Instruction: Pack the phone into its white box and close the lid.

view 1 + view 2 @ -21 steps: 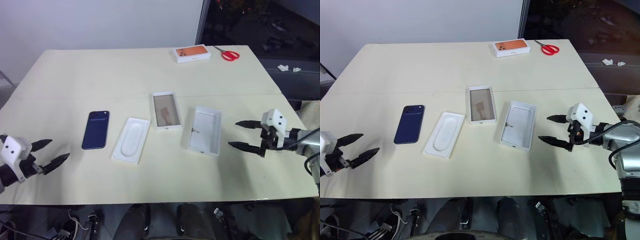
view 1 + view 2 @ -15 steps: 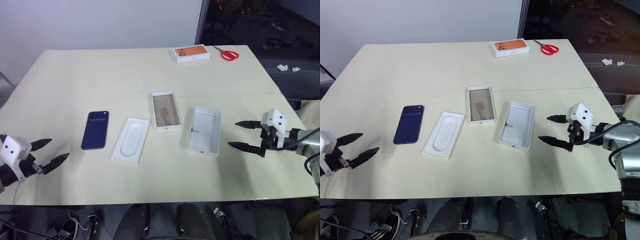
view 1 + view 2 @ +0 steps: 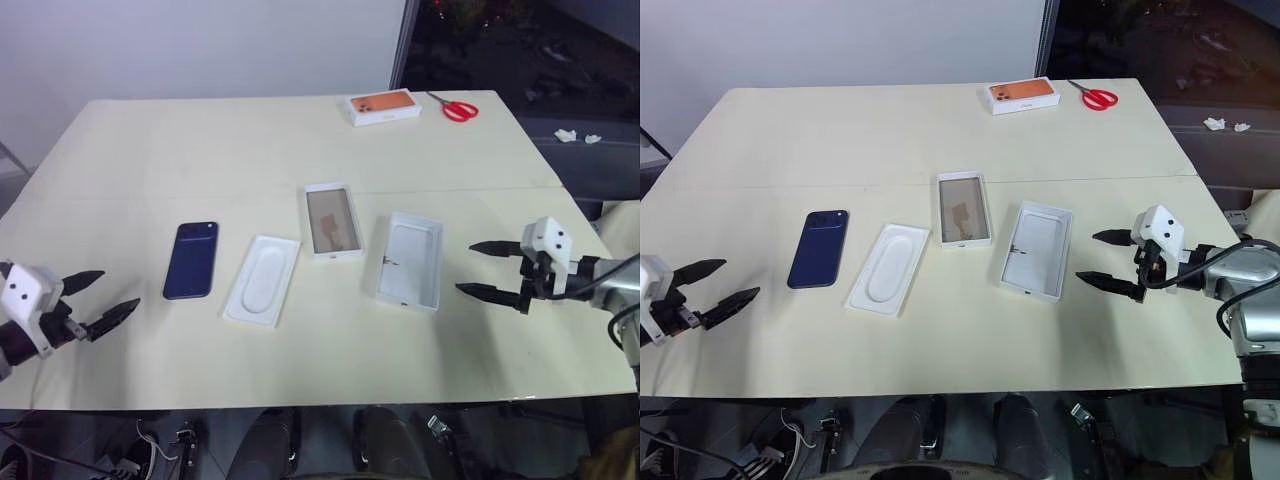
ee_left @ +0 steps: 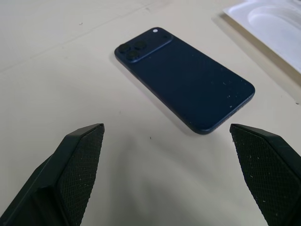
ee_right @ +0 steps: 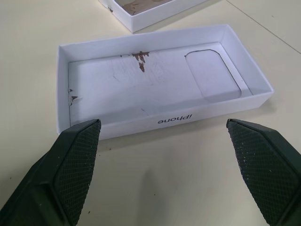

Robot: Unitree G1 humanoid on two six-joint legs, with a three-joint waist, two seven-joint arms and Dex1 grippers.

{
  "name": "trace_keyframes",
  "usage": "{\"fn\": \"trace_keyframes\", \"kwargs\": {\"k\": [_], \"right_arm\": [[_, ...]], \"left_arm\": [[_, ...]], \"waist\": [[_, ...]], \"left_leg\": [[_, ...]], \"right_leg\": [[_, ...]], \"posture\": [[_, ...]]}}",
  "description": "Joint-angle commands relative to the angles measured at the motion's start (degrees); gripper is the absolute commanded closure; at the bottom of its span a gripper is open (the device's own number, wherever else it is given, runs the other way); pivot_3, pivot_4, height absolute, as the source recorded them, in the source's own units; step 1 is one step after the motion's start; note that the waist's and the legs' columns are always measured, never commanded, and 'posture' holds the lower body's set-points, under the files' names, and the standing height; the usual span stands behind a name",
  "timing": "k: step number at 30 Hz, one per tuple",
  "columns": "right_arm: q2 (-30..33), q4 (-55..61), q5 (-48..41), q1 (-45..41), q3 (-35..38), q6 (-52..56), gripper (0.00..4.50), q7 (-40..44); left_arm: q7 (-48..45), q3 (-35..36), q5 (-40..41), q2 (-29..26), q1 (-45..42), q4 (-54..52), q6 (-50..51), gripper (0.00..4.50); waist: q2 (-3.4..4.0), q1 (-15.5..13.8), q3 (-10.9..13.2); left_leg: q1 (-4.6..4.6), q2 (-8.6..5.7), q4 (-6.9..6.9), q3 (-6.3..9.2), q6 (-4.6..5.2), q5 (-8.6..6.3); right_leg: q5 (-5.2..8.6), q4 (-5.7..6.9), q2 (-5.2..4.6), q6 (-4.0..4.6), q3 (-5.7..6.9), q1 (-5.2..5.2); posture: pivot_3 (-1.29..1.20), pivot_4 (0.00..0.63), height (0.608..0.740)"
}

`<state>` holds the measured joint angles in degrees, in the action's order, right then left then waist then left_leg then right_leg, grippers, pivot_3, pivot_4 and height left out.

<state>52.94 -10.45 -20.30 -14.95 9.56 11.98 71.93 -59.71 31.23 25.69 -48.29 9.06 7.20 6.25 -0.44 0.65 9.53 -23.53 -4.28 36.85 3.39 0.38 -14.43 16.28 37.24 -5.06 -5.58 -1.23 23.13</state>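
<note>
The dark navy phone (image 3: 190,260) lies flat, back up, on the left part of the table, its camera cluster (image 4: 136,47) at the far end. The white box (image 3: 333,221), with a tan floor, sits open near the table's middle. To its right the lid (image 3: 410,260) lies inside up, plain white with a small dark mark (image 5: 140,56). My left gripper (image 3: 112,292) hovers open near the front left edge, pointing at the phone and apart from it. My right gripper (image 3: 468,269) stands open just right of the lid, holding nothing.
A white insert (image 3: 263,280) with an oval recess lies between the phone and the white box. An orange-topped white box (image 3: 384,106) and red scissors (image 3: 457,108) rest at the far edge. The cream table (image 3: 200,150) ends close behind both grippers.
</note>
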Motion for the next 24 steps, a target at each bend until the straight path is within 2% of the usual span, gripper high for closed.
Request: {"fn": "trace_keyframes", "kwargs": {"k": [1,5,10,15,18,24], "right_arm": [[0.60,1.49,-0.26,-1.43,0.40,0.00,0.03,-0.13],[0.29,2.60,-0.51,-2.37,-0.09,0.81,0.03,-0.51],[0.05,7.10,0.10,-4.70,-2.76,2.44,0.03,-1.23],[-5.20,15.79,0.11,-10.95,-9.38,7.28,0.03,-5.07],[-9.49,18.09,-0.12,-13.79,-11.98,9.40,0.03,-7.63],[-12.20,16.42,1.08,-14.92,-14.09,8.51,0.03,-8.24]], "left_arm": [[0.38,0.77,1.37,-0.45,-0.69,-2.28,1.57,0.00],[1.03,0.22,2.16,-0.31,-1.14,-4.12,5.11,0.00],[4.49,-0.80,8.10,-1.82,-2.32,-10.81,22.01,0.00],[13.42,-3.02,15.62,1.56,-9.62,-18.97,35.49,0.00],[18.76,-6.85,16.46,3.04,-13.07,-21.60,42.58,0.00],[27.74,-9.76,21.19,9.64,-19.98,-22.69,53.23,0.00]], "waist": [[0.00,-0.01,0.00],[0.00,0.03,0.00],[0.01,0.02,0.00],[-0.01,0.02,0.01],[-0.02,0.01,0.01],[-0.11,-0.29,0.04]], "left_leg": [[0.00,0.00,0.00,0.00,0.00,0.00],[0.00,0.00,0.00,0.00,0.00,0.00],[0.00,0.00,0.01,0.00,0.00,0.00],[0.01,0.00,0.04,0.01,0.00,0.00],[0.00,0.00,0.06,0.02,-0.01,0.01],[-0.01,-0.07,0.17,0.03,0.00,0.00]], "right_leg": [[0.00,0.00,0.00,0.00,0.00,0.00],[0.00,0.00,0.00,0.00,0.00,0.01],[0.00,0.03,0.01,-0.01,0.00,0.00],[-0.01,0.08,0.04,-0.02,0.01,0.02],[-0.02,0.12,0.06,-0.03,0.01,0.03],[-0.03,0.13,0.06,-0.04,0.03,0.00]], "posture": [[0.00,0.150,0.740],[0.00,0.150,0.740],[0.00,0.150,0.740],[0.00,0.150,0.740],[0.00,0.150,0.740],[0.00,0.150,0.740]]}}
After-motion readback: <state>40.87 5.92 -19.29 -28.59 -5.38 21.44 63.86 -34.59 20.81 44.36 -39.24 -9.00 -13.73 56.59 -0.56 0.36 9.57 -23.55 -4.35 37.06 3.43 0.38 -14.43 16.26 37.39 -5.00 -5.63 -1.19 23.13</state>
